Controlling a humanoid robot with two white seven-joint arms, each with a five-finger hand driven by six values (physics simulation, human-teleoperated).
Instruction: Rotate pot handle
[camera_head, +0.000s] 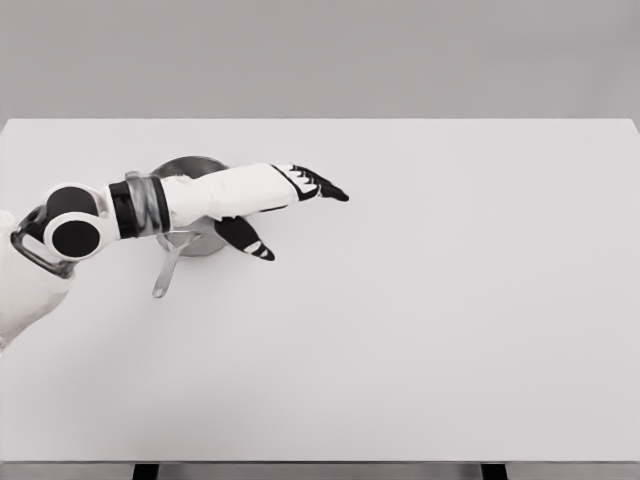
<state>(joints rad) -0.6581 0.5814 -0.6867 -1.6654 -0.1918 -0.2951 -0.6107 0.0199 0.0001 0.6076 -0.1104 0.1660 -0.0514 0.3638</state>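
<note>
Head view: left arm is coming in from the lower left edge and reaching right across the far-left part of the white tabletop (420, 330). Left robot hand (285, 200) is sitting open, gripping nothing: fingers (322, 186) are stretching out straight toward the right, dark tips pointing right, thumb (247, 240) is splaying down and to the right, apart from the fingers. Forearm and wrist are passing over the metal pot (190, 167), so most of it is hidden; only the far rim is showing as a grey arc above the wrist, plus a bit of the near wall below the palm. Pot is sitting on the tabletop in the left-rear area, well apart from the right half. Pot handle (165, 272) is sticking out from the near side of the pot, pointing down and slightly left toward the camera, lying low over the tabletop. Thumb is sitting just to the right of the handle root; can't tell whether palm or thumb is touching the pot or the handle, arm is blocking it. Right arm isn't showing in this view. Table legs (146, 471) are peeking out dark at the bottom edge.
</note>
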